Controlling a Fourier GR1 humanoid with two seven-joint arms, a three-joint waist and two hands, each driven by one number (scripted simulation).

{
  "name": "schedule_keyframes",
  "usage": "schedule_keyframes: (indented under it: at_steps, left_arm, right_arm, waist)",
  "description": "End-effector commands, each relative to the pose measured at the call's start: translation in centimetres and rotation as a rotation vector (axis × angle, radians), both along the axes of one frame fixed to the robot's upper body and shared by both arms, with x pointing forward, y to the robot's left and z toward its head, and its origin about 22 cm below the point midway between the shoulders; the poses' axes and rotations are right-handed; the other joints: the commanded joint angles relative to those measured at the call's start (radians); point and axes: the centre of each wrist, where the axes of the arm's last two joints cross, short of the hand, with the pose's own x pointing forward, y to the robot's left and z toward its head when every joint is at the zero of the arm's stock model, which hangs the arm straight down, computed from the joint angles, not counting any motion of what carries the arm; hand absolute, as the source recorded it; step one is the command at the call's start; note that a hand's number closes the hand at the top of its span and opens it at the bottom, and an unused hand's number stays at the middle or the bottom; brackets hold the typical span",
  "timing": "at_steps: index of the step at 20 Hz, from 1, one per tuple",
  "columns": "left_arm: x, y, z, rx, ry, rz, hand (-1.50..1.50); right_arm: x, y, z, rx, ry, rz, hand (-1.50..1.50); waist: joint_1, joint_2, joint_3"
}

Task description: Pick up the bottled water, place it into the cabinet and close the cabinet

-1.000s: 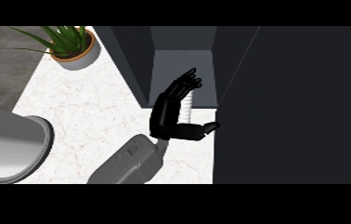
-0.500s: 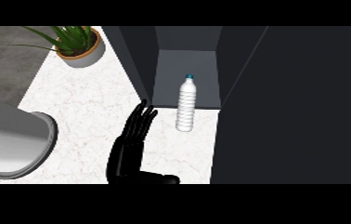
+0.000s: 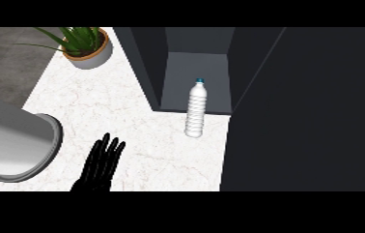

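Your one visible hand (image 3: 100, 165) sits low at the left, fingers straight and spread, holding nothing; its wrist is cut off by the lower edge, so you cannot tell which arm it belongs to. Left of it, one grey round basin (image 3: 25, 145) runs off the side. One potted plant (image 3: 87, 46) stands at the top. One bottled water (image 3: 195, 108), clear ribbed with a blue cap, stands at the cabinet's (image 3: 196, 65) mouth, cap up, base on the white counter (image 3: 143, 125). One dark cabinet door (image 3: 299, 111) fills the right.
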Motion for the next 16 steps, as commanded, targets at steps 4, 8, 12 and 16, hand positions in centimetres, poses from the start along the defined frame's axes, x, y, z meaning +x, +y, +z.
schedule_keyframes:
  at_steps: [4,8,12,16]
  left_arm:
    - [-3.3,5.8,1.0,0.038,-0.023,0.022,-1.50]
    - [-4.7,8.4,1.8,0.030,-0.045,0.010,-1.50]
    - [-5.0,10.4,1.9,0.018,-0.047,-0.024,-1.50]
    - [-5.7,11.4,2.6,0.030,-0.046,-0.065,-1.50]
  right_arm:
    - [0.7,1.8,5.3,-0.117,-0.199,0.067,1.50]
    - [0.5,3.3,4.8,-0.088,-0.092,0.099,1.50]
    - [1.7,4.4,3.5,-0.093,-0.064,0.122,1.50]
    - [3.1,4.5,3.5,-0.164,-0.150,0.216,1.50]
  waist:
    - [0.019,0.010,-0.003]
    - [0.012,0.013,-0.002]
    - [0.038,0.030,-0.003]
    - [0.078,0.032,-0.004]
